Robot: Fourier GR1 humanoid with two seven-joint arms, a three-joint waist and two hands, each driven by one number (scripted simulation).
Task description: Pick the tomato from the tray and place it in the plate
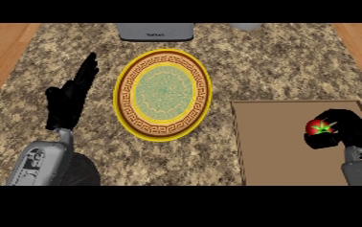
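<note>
A red tomato (319, 127) with a green stem sits over the brown tray (283, 144) at the lower right. My right hand (341, 128) is curled round the tomato from its right side, thumb and fingers wrapping it. The round plate (163, 94), yellow-rimmed with a brown key pattern and a green centre, lies on the counter's middle, left of the tray. My left hand (69, 99) rests open at the left of the plate, fingers straight and pointing away from me.
A grey appliance (155, 31) stands at the counter's far edge behind the plate, and a pale grey object (245, 26) shows further right. Wooden strips (14, 44) border the granite counter on both sides.
</note>
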